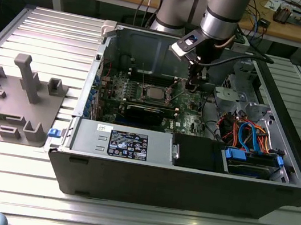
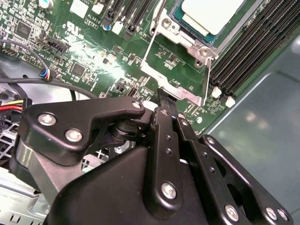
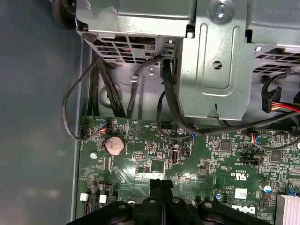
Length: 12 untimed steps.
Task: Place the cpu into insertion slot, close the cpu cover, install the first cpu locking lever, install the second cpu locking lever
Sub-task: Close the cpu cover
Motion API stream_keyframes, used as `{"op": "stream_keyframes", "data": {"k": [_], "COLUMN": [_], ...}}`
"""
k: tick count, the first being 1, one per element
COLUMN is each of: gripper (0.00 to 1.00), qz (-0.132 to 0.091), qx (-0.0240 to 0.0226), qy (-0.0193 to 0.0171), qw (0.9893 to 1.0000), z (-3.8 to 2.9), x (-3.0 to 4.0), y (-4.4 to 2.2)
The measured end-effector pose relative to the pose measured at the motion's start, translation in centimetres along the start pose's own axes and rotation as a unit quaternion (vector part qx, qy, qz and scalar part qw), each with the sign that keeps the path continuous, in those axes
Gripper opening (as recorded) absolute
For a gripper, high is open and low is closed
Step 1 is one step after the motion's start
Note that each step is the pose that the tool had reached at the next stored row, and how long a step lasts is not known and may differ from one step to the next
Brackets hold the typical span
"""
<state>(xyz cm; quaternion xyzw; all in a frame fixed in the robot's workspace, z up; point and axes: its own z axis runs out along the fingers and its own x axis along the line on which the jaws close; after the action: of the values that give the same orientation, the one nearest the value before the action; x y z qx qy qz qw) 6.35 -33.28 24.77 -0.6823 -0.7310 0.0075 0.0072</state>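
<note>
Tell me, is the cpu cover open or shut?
Open: the cpu cover stands tilted clear of the cpu, board visible through its opening.

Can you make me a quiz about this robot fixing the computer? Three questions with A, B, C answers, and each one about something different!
1. Where is the cpu?
A. In the insertion slot on the board
B. On the grey stand outside the case
C. On the metal table

2. What colour is the circuit board?
A. Red
B. Green
C. Blue

3. How is the pincer?
A. Wide open
B. Shut, with nothing in it
C. Shut on the cpu

Answers:
1 A: the second wrist view shows the silvery chip sitting inside the slot's metal rim.
2 B: the board is green in both wrist views.
3 B: in the first wrist view its two tips meet with no gap and nothing between them.
</note>
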Motion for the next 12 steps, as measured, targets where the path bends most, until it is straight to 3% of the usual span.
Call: {"op": "stream_keyframes", "data": {"k": [12], "gripper": [0.11], "qz": [0.000], "qx": [-0.0001], "qy": [0.0018], "qw": [1.0000], "z": [0.10], "x": [0.07], "y": [-1.02]}}
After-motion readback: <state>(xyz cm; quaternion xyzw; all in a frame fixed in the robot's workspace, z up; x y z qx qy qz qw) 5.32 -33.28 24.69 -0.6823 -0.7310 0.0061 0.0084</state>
